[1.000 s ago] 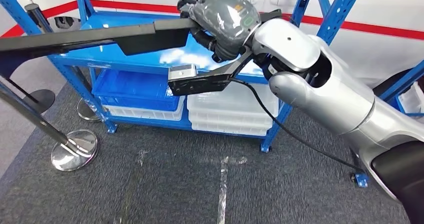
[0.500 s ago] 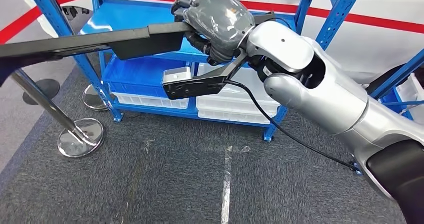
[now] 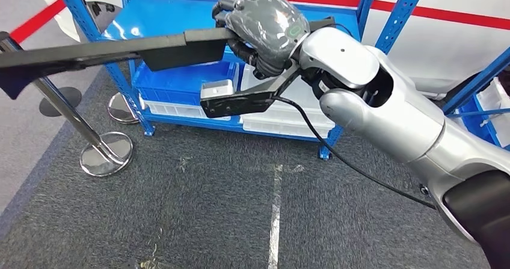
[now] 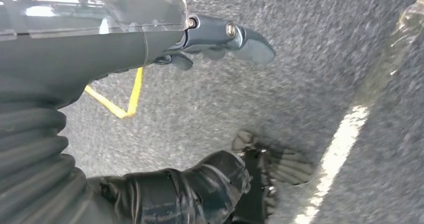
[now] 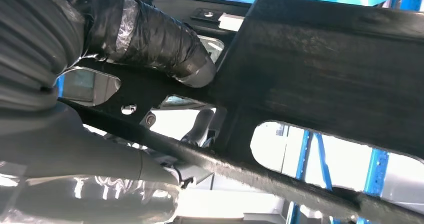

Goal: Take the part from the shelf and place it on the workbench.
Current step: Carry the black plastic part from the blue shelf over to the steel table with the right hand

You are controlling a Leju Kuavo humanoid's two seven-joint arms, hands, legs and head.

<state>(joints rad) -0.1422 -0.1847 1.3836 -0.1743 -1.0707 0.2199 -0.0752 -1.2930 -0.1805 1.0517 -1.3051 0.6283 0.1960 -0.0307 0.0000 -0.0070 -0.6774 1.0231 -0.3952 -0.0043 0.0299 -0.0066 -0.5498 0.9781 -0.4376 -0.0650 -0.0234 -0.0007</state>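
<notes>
The part (image 3: 120,49) is a long, flat black piece with cut-outs, held level at chest height and reaching out to the left of the head view. My right hand (image 3: 264,25) grips it at its right end, in front of the blue shelf (image 3: 168,16). Seen from the right wrist, the part (image 5: 325,68) spans the picture with my thumb (image 5: 150,38) pressed on its edge. My left hand (image 4: 100,43) hangs over grey carpet, its thumb (image 4: 235,38) and dark fingers (image 4: 200,189) apart, holding nothing.
Blue bins (image 3: 180,85) and white bins (image 3: 282,121) sit on the shelf's lower level. A chrome stanchion base (image 3: 107,153) and its slanting post stand on the carpet at left, a second base (image 3: 123,108) behind. A white tape line (image 3: 275,221) runs along the floor.
The whole picture has shifted, so the camera moved: shelf and stanchions sit differently in view. My right hand keeps the same grip on the part.
</notes>
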